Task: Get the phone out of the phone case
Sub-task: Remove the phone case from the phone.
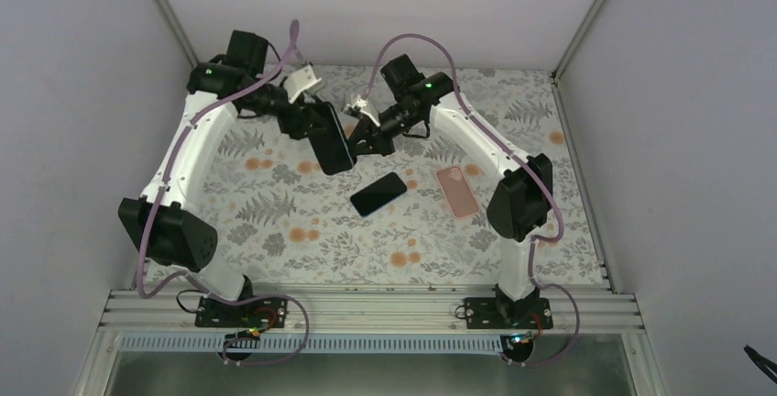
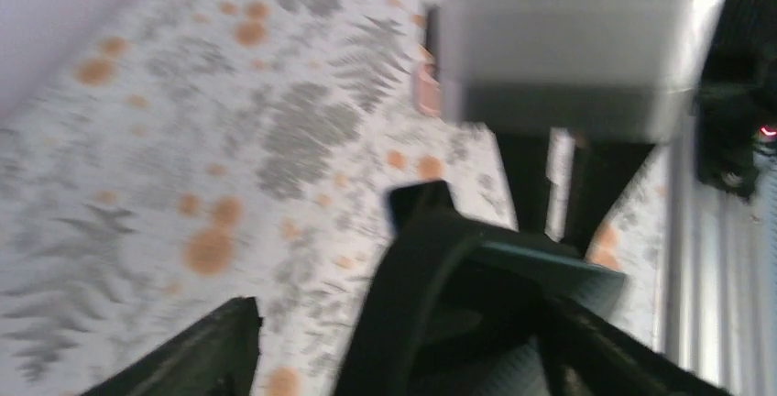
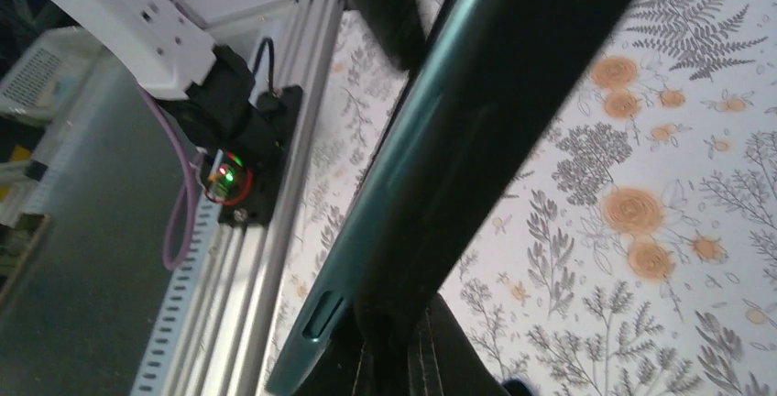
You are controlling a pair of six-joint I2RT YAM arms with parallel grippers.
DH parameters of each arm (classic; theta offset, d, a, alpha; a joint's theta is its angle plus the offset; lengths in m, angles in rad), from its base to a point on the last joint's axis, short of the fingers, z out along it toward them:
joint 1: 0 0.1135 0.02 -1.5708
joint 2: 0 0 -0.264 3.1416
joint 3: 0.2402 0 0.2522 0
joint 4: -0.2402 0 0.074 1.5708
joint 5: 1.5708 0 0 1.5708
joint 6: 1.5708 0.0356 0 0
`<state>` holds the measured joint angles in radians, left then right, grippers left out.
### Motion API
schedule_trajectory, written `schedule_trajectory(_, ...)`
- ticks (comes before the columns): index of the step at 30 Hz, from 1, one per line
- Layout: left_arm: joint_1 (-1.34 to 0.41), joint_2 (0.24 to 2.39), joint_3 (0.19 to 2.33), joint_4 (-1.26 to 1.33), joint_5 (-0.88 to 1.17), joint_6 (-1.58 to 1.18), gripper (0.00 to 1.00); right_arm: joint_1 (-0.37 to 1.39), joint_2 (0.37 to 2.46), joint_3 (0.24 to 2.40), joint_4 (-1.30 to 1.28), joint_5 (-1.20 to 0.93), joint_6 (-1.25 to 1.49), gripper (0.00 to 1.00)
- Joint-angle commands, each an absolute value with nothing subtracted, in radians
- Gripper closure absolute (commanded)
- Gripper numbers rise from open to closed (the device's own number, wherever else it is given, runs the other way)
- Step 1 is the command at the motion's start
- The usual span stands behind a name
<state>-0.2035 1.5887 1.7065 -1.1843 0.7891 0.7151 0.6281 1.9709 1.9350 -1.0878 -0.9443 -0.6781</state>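
A dark teal phone case (image 1: 332,139) is held tilted above the table between both arms. My right gripper (image 1: 364,143) is shut on its right edge; in the right wrist view the case's edge (image 3: 458,139) with a button slot runs diagonally out of my gripper (image 3: 412,346). My left gripper (image 1: 305,119) is at the case's far end. In the blurred left wrist view the case (image 2: 431,295) looks hollow and lies against the right finger (image 2: 596,350), with a gap to the left finger (image 2: 215,350). A black phone (image 1: 377,193) lies flat on the table.
A pink phone case (image 1: 456,191) lies on the floral table cover to the right of the black phone. The aluminium rail (image 1: 366,309) with both arm bases runs along the near edge. Grey walls close in the back and both sides.
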Motion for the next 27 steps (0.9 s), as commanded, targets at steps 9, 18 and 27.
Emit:
schedule_trajectory(9, -0.181, 1.512, 1.850, -0.882, 0.479, 0.568, 0.00, 0.477, 1.988, 1.961, -1.184, -1.238, -0.701, 0.97)
schedule_trajectory(18, -0.439, 1.424, 1.676, -0.636, 0.109, 0.543, 0.00, 0.357, 2.123, 2.061, -0.865, -1.138, -0.169, 0.97)
schedule_trajectory(27, -0.604, 1.476, 1.412, -0.292, -0.112, 0.631, 0.00, 0.280, 2.208, 2.188, -0.718, -0.943, 0.020, 0.97)
